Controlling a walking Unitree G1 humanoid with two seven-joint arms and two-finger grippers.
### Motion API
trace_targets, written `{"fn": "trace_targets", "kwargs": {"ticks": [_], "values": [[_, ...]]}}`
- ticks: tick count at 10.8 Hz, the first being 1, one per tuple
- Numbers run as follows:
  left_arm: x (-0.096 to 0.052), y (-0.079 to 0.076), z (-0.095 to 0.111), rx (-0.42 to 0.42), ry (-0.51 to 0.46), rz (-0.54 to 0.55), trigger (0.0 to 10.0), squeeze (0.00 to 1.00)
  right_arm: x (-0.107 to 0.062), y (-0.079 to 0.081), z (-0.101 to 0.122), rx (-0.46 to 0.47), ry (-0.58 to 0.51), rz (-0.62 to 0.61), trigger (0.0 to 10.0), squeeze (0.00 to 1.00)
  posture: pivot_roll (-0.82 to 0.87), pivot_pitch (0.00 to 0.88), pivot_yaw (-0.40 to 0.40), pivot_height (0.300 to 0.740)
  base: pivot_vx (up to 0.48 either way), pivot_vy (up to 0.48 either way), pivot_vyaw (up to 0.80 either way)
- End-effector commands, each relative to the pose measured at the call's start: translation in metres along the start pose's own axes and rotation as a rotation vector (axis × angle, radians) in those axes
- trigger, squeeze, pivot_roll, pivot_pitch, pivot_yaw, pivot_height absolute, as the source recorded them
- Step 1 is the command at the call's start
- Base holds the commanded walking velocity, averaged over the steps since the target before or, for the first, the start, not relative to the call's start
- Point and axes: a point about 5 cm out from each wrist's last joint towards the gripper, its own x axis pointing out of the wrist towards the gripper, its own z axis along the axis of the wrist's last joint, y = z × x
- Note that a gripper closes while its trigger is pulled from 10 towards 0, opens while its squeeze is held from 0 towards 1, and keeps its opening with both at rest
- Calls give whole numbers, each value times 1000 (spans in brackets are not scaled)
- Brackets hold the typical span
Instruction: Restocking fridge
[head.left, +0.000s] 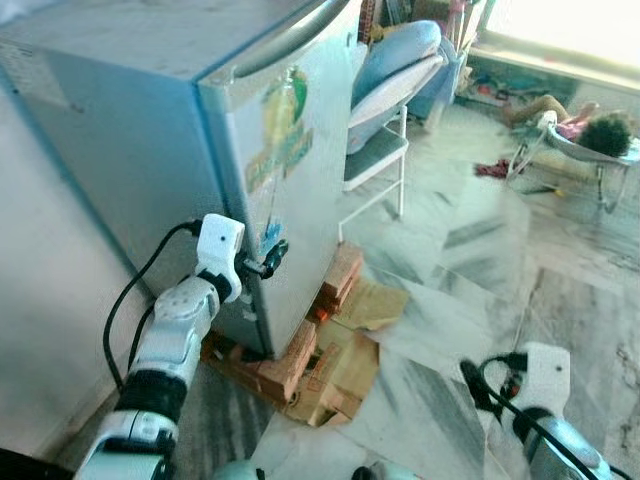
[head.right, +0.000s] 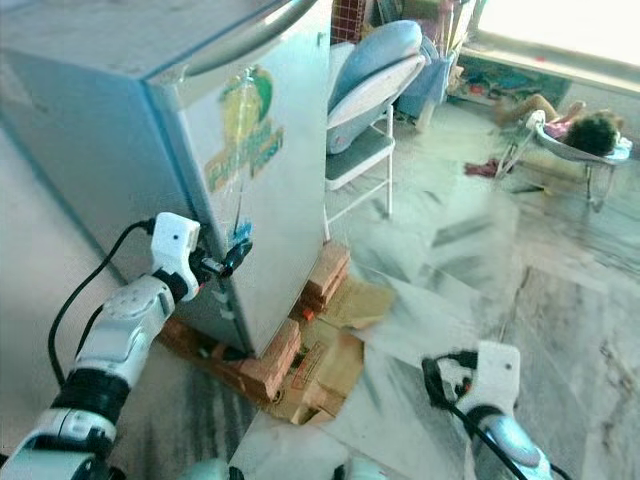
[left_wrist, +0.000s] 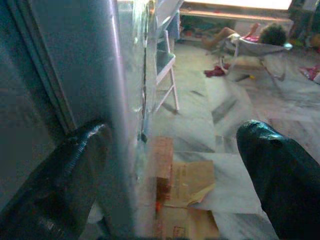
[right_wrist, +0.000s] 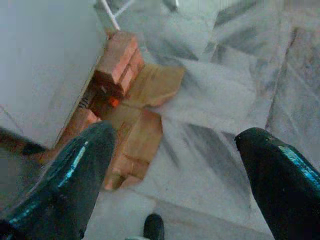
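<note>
The silver fridge (head.left: 150, 130) stands on red bricks (head.left: 290, 365), and its door (head.left: 310, 190) looks closed. The door carries a green and yellow sticker (head.left: 285, 130) and a long handle (head.left: 290, 40) along the top. My left gripper (head.left: 268, 258) is at the door's side edge at mid height. It is open, and in the left wrist view the door edge (left_wrist: 125, 125) runs between its fingers (left_wrist: 75, 165). My right gripper (head.left: 475, 378) hangs low over the marble floor to the right of the fridge, open and holding nothing.
Flattened cardboard (head.left: 350, 370) lies by the bricks. A white folding chair (head.left: 385, 150) with a blue cushion stands just beyond the fridge. A person (head.left: 590, 130) lies in a low seat at the far right. A wall (head.left: 40, 330) is close on my left.
</note>
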Motion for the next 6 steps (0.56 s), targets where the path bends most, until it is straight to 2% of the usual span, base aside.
{"fn": "trace_targets", "kwargs": {"ticks": [1, 2, 3, 4, 6], "values": [[2, 0, 1, 24, 5, -9, 10000, 0, -1, 3, 4, -2, -22, 15, 10000, 0, -7, 44, -9, 740, 0, 0, 0], [8, 7, 4, 46, -7, 55, 10000, 0, -5, -3, 15, 22, -82, -5, 10000, 0, -16, 46, -8, 740, 0, 0, 0], [9, 14, 6, 63, -21, 114, 10000, 0, -5, 3, 15, 70, -71, 77, 10000, 0, -24, 45, -5, 740, 0, 0, 0], [7, 17, 4, 63, -20, 133, 10000, 0, -10, 16, 17, 93, -76, 195, 10000, 0, -26, 44, -4, 740, 0, 0, 0], [6, 20, -1, 47, -21, 173, 10000, 0, -14, 37, 23, 83, -107, 338, 10000, 0, -23, 43, -6, 740, 0, 0, 0]]}}
